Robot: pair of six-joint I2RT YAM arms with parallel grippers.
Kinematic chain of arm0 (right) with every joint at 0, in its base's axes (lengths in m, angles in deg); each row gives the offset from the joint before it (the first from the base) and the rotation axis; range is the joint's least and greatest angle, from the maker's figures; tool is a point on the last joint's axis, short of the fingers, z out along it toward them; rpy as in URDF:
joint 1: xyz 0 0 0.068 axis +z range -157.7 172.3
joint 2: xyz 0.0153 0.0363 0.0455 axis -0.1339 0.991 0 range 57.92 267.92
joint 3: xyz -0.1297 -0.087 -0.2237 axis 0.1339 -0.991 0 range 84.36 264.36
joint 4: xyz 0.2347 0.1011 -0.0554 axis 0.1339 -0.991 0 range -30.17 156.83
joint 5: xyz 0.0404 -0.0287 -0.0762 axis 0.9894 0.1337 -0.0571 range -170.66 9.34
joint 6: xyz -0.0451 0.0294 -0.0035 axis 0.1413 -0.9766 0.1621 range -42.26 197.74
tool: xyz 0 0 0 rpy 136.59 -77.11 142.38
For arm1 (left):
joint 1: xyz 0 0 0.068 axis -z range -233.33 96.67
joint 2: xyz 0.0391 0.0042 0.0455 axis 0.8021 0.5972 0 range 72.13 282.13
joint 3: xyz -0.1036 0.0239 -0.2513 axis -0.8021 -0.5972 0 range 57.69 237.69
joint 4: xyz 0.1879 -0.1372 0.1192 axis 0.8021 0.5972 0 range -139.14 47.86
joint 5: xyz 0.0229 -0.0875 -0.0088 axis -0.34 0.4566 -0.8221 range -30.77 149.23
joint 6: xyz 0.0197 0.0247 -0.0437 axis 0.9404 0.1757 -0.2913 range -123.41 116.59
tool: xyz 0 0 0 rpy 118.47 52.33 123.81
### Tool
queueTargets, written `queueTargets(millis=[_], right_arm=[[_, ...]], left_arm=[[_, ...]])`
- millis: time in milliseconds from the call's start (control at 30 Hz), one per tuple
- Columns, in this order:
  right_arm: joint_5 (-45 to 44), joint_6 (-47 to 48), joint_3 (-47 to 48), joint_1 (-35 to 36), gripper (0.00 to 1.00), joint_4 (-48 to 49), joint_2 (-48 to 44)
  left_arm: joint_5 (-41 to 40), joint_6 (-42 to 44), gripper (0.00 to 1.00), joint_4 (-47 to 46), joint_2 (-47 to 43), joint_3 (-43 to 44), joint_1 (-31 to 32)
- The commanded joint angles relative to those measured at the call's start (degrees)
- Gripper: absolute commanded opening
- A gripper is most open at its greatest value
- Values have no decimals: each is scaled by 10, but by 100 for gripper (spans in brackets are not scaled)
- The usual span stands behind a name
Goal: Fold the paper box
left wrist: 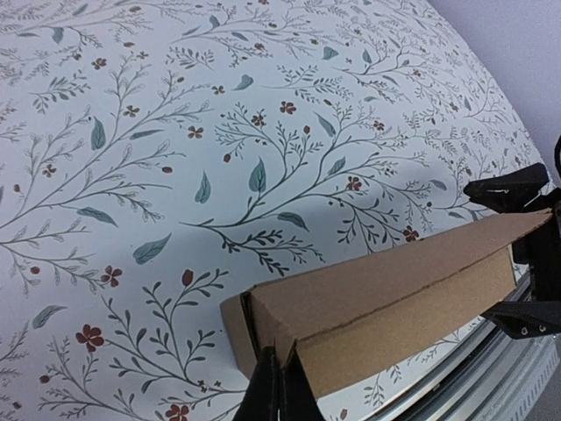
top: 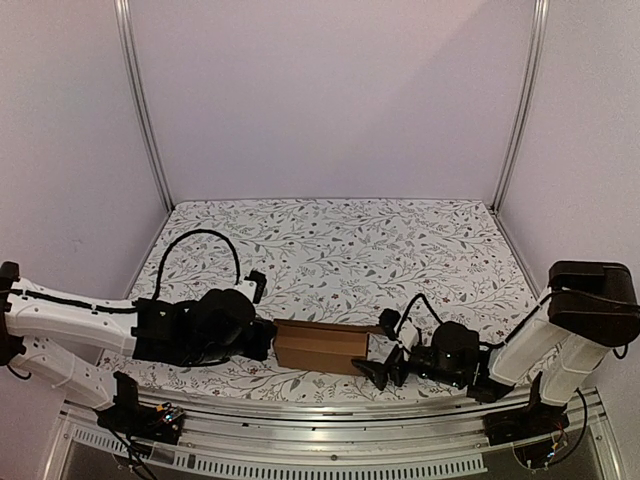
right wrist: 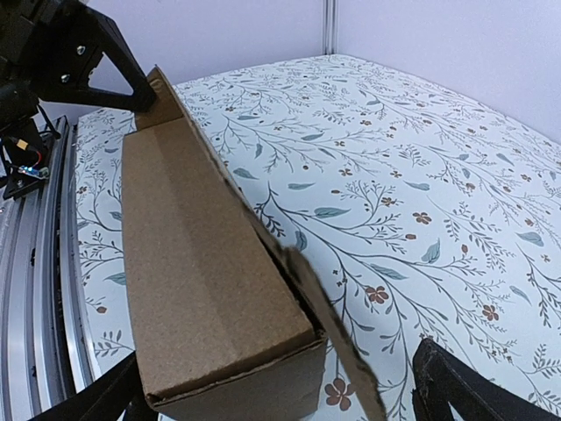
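With right gripper [top: 385,370] spread astride the paper box [top: 320,347] at lower centre and left gripper [left wrist: 273,386] pressed together bracing its other end, tuck the loose flap [right wrist: 331,338] squarely.

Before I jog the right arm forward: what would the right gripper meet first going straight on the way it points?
The paper box: its near end lies between the fingers of the open right gripper, so the cardboard comes first, likely almost at once. The exact gap is hard to judge from these views.
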Motion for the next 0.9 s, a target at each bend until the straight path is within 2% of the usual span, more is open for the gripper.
queueTargets(millis=[0, 233, 367, 500, 667, 767, 867], right_arm=[[-1, 8, -12, -1, 99, -109, -65], [-28, 13, 20, -1, 99, -396, -247], [-30, -8, 35, -1, 99, -505, -345], [-45, -29, 73, -1, 99, -621, -401], [-37, 1, 117, -2, 98, -725, -429], [-46, 7, 139, -1, 89, -761, -424], [-37, 9, 154, -1, 73, -784, -415]], left_arm=[[19, -4, 0, 58, 22, 4, 11], [15, -4, 0, 64, 32, 12, 11], [16, -1, 0, 63, 38, 20, 11], [19, 1, 0, 64, 45, 26, 11], [20, 1, 0, 64, 47, 28, 11], [20, -1, 0, 64, 46, 28, 11], [21, -2, 0, 64, 45, 28, 12]])
